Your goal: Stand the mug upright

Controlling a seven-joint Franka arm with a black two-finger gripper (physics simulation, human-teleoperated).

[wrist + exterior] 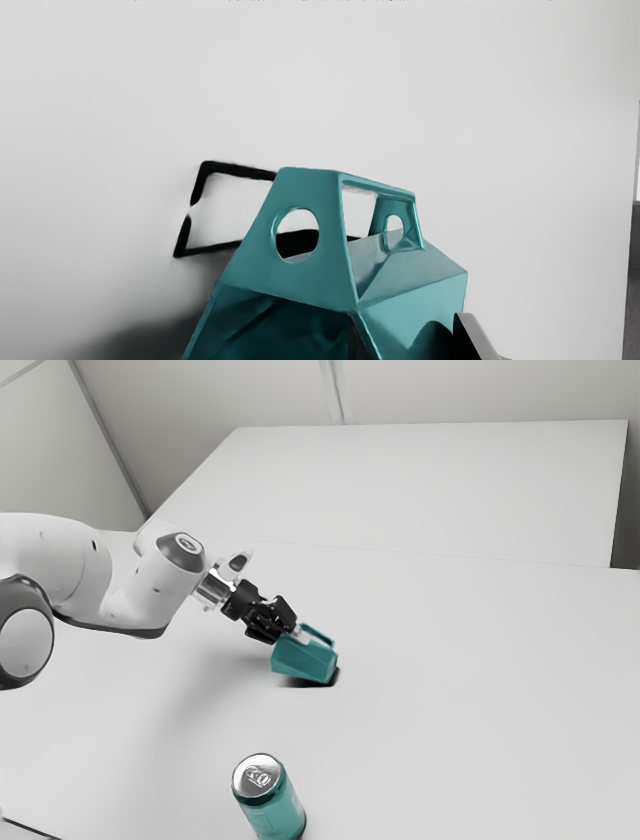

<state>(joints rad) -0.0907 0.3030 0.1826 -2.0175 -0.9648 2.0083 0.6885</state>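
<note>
The teal mug [303, 659] is tilted over, its shadow lying on the table just beneath it. Against its upper side in the exterior view is the black gripper [290, 628], shut on it. In the wrist view the angular mug [310, 280] has a handle frame with round holes, and a dark opening faces the camera. One of the fingers [477, 337] of my gripper presses close to the mug's side; the mug's body hides the other.
A teal can [270, 800] with a silver top stands on the white table [450, 690], toward the exterior view's bottom edge and well apart from the mug. Another white surface [420, 480] lies beyond the table.
</note>
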